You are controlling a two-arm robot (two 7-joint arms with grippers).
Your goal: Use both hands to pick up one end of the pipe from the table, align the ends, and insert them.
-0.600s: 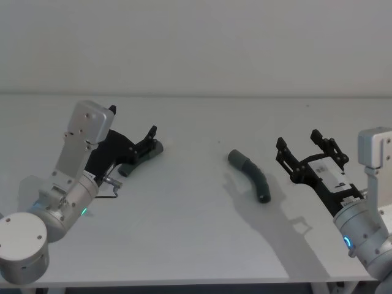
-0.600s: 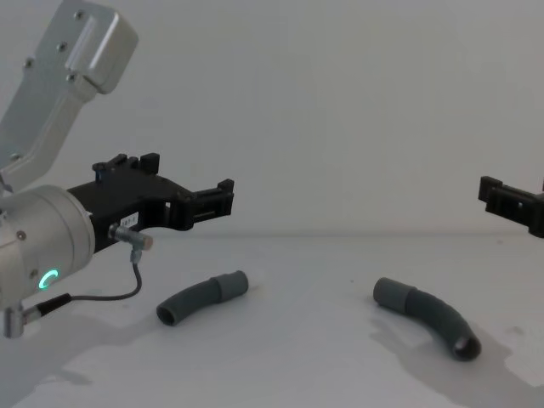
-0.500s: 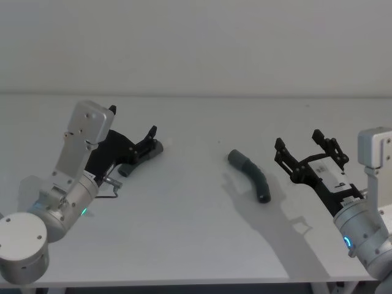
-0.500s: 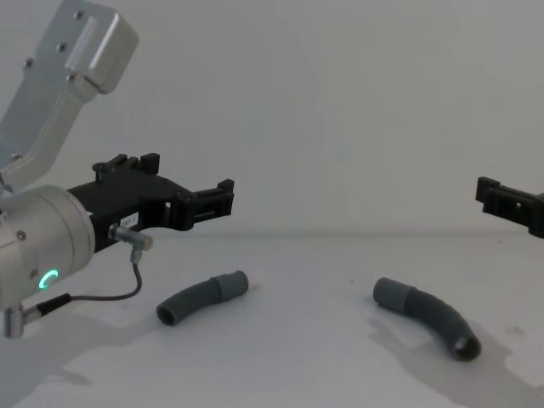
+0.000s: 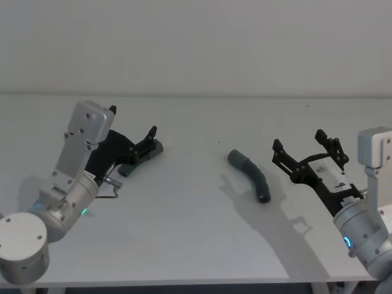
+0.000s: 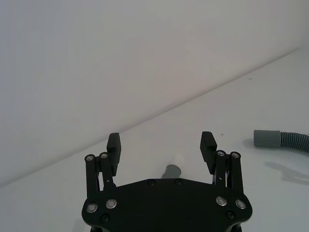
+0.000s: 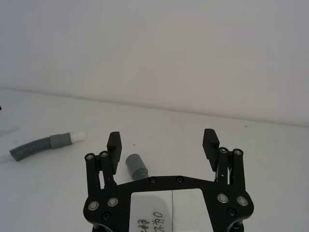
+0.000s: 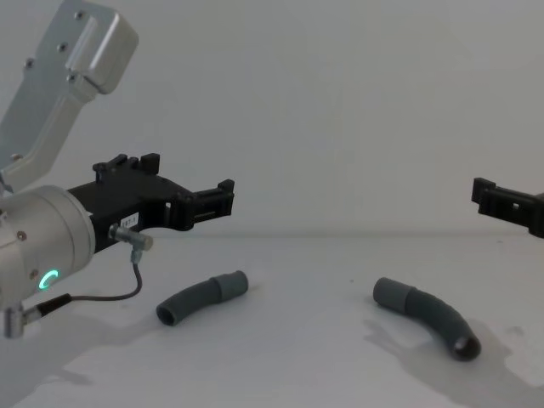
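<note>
Hose pieces lie well apart on the white worktop (image 5: 196, 239), and neither is touched. The slimmer hose piece (image 8: 197, 297) rests on the robot's left side. It is curved, with its smooth cuff (image 8: 229, 284) turned towards the middle of the worktop and its dark open end towards the robot's left. In the right wrist view the cuff carries a whitish tip (image 7: 77, 137). The left gripper (image 6: 161, 141) hovers over this piece without touching it, its fingers spread wide and holding nothing. In the left wrist view the cuff end sits low between the two fingers. A green ring light (image 8: 49, 277) glows on the left arm.

The thicker hose piece (image 5: 250, 174) lies right of centre, bent, with its wide grey socket (image 5: 235, 158) pointing towards the back left and its dark open end nearer the robot. The right gripper (image 7: 161, 140) hangs above the worktop near this piece, on its right and clear of it, fingers parted wide and empty. In the right wrist view the socket shows between its fingers, farther off.
</note>
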